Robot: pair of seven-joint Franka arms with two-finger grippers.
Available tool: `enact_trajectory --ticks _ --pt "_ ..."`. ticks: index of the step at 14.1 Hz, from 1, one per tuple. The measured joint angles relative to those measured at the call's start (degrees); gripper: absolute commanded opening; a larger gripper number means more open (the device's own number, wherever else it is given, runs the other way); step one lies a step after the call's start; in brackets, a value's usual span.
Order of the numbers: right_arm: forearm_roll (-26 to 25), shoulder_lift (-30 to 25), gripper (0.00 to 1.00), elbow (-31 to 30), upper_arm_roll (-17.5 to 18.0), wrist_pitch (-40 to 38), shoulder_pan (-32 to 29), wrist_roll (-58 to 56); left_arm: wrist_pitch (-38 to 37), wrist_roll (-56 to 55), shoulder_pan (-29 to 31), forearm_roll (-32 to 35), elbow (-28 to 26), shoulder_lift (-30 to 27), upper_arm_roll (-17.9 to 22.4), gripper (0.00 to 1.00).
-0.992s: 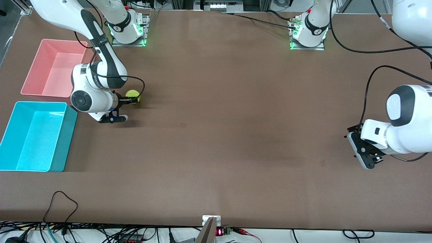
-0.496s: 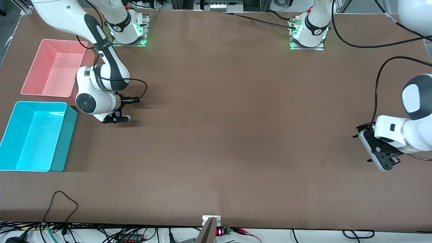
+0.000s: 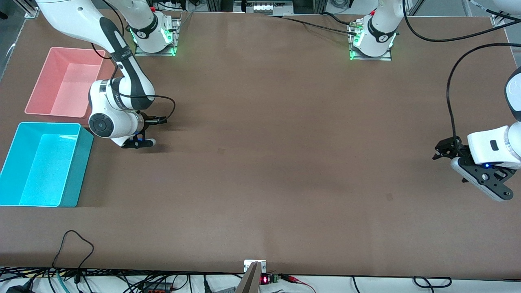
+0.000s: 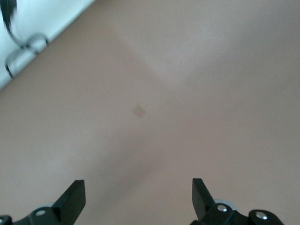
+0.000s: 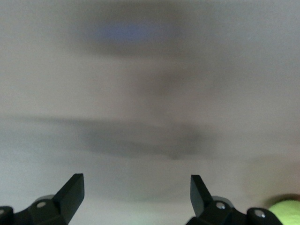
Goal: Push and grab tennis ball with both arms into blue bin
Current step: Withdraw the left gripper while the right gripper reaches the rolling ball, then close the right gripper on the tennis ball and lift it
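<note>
A matte brown bench with a smooth, flat surface fills the front view. At the left edge of the frame two rectangular open-top plastic bins with slightly sloped walls are seen: the blue bin at centre left and, above it in the frame, a pink bin of the same shape. The right gripper, black and two-fingered on a rounded white wrist, is held low over the bench just beside the bins, its jaws spread wide with nothing between them. The tennis ball is seen only in the right wrist view, as a fuzzy yellow-green curve in the lower right corner, just beside one finger. The left gripper is held over the bench at the right edge of the frame, jaws fully apart and empty.
</note>
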Motion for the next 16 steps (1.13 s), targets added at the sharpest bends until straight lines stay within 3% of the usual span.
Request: enact_trajectory --ticks 7,10,13,16 --pt "0.00 -2.34 1.00 0.32 0.05 -4.53 0.11 -0.85 -2.29 -25.68 -0.33 -0.06 0.09 -2.96 -0.31 1.00" --pt "-0.03 -3.08 1.00 0.33 0.07 -4.89 0.11 -2.23 -2.34 -31.81 -0.21 -0.27 0.10 -4.67 0.42 1.00" --pt "-0.22 -4.93 1.00 -0.05 0.00 -5.31 -1.20 -7.00 -2.93 -35.71 -0.74 -2.10 -0.49 -6.70 4.04 1.00" --pt "-1.87 -8.00 1.00 -1.77 -0.05 -5.78 -4.58 -14.23 -2.74 -36.19 -3.11 -2.31 -5.81 -10.96 6.19 1.00"
